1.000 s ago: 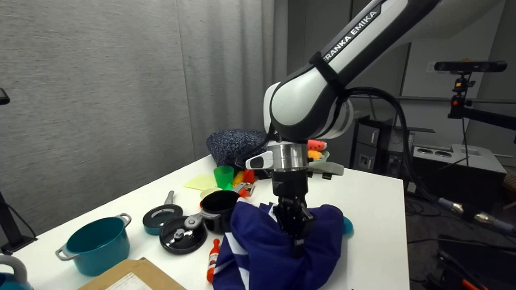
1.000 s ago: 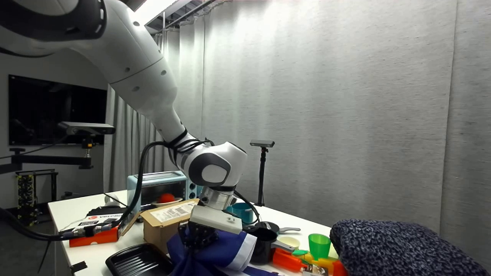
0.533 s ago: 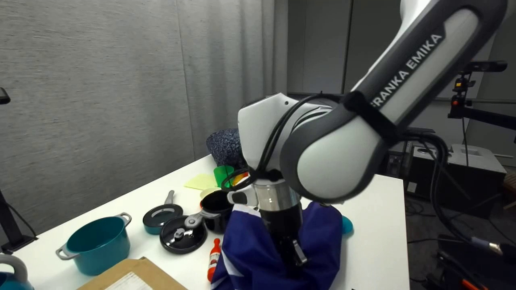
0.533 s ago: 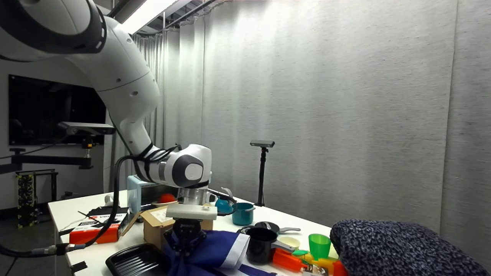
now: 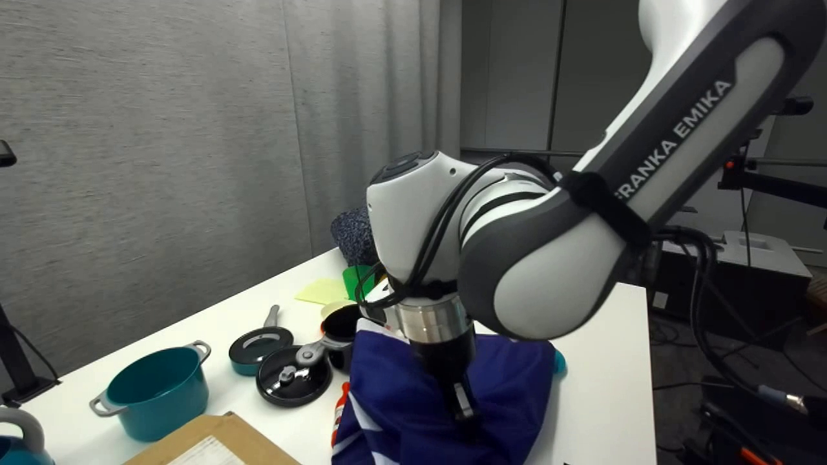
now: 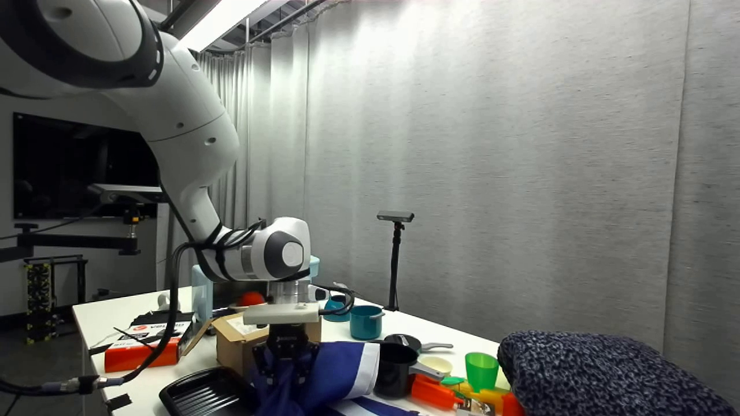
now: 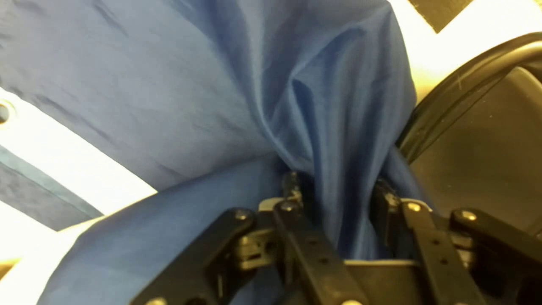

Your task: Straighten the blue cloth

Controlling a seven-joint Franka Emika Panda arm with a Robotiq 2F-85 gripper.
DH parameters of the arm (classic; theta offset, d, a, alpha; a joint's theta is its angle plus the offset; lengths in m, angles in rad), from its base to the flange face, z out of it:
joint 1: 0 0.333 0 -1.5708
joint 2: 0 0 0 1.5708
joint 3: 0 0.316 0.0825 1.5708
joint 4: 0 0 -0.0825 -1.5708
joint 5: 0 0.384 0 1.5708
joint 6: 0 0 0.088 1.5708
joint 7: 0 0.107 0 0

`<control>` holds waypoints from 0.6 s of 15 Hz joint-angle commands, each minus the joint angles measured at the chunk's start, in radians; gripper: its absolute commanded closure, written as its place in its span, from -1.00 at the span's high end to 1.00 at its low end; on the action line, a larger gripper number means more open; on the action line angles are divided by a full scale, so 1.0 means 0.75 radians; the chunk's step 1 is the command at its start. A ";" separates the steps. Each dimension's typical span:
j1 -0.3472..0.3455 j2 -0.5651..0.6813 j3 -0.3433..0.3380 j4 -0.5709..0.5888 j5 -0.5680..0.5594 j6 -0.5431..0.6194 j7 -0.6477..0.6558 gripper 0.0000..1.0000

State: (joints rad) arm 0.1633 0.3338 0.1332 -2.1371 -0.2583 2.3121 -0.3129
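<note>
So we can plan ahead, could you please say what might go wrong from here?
The royal-blue fabric cloth is bunched between the spread fingers, so lifting could snag and crumple it. Dragging it might shift the neighbouring black ridged tray or the black grey-handled pot.

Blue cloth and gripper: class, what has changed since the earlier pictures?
The gripper has moved down slightly in an exterior view and its jaws have opened, folds of the blue cloth lying between them. In an exterior view, the cloth's edge now hides more of the red bottle. The teal pot and cardboard box stayed put.
</note>
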 commanded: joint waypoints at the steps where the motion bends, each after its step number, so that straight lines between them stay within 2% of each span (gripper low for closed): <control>1: -0.070 0.012 -0.032 0.088 0.100 -0.041 0.078 0.51; 4: -0.119 0.019 -0.067 0.129 0.190 -0.050 0.148 0.94; 7: -0.141 0.025 -0.089 0.157 0.262 -0.073 0.259 1.00; 9: -0.162 0.030 -0.077 0.160 0.343 -0.004 0.272 1.00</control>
State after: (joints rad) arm 0.0608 0.3385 0.0638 -2.0477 -0.0829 2.2829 -0.1425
